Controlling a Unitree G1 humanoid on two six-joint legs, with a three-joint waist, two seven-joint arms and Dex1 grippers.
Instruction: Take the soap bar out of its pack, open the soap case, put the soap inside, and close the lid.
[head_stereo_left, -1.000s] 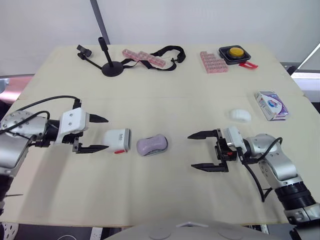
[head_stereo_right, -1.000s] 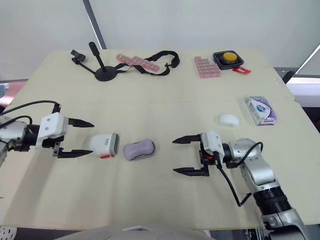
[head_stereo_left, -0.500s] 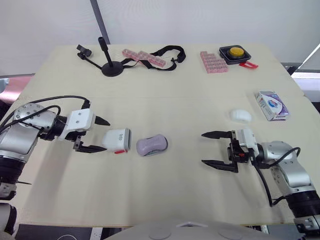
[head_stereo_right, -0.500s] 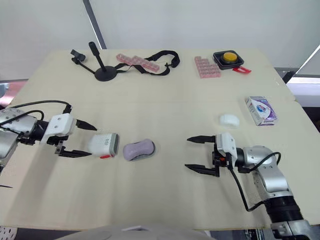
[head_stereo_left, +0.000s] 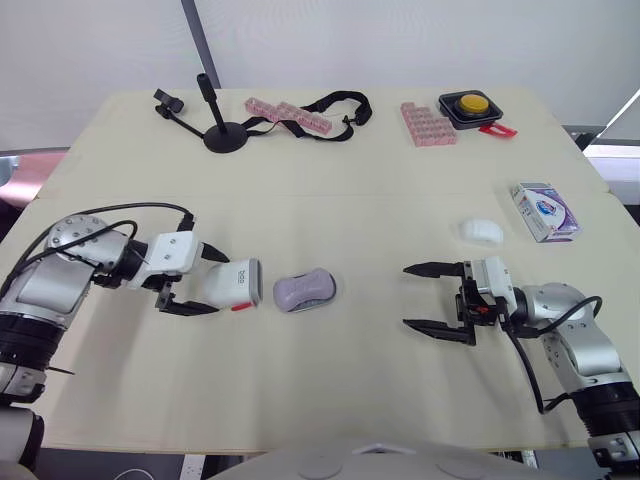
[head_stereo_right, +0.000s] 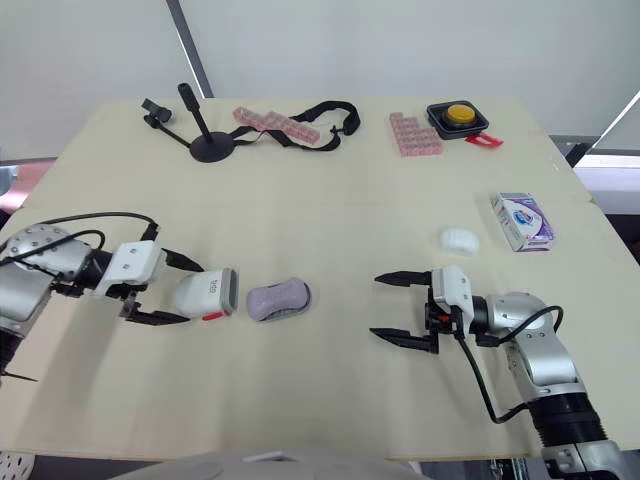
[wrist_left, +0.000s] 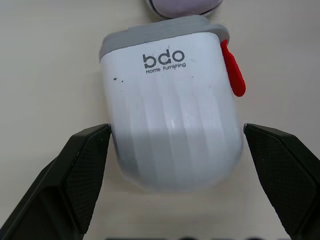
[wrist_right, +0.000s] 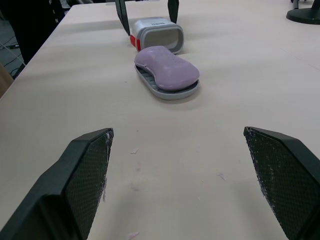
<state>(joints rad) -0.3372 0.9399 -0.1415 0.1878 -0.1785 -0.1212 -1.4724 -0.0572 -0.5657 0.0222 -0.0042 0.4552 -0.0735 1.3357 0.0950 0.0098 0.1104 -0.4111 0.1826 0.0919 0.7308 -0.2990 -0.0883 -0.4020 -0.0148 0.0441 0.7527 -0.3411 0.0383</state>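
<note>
The white soap case cover (head_stereo_left: 232, 283), with a grey rim and a red tab, lies on its side on the table. My left gripper (head_stereo_left: 218, 283) is open around its closed end, and each fingertip (wrist_left: 95, 145) lies close against a side of the cover (wrist_left: 170, 115). Just right of it, a purple soap bar (head_stereo_left: 303, 287) rests on the grey case tray (wrist_right: 167, 92). My right gripper (head_stereo_left: 437, 300) stands open over bare table well right of the soap (wrist_right: 167, 74), holding nothing. The soap pack (head_stereo_left: 543, 210) lies at the right edge.
A small white lump (head_stereo_left: 481, 231) lies near the pack. Along the far edge are a black stand (head_stereo_left: 222, 135), pink block strips (head_stereo_left: 288, 113), a black strap (head_stereo_left: 335, 103), a pink block tray (head_stereo_left: 427, 124) and a yellow button box (head_stereo_left: 465, 105).
My left gripper came down until its fingers came along both sides of the white cover. The right gripper drew back to the right, away from the soap, then stayed still.
</note>
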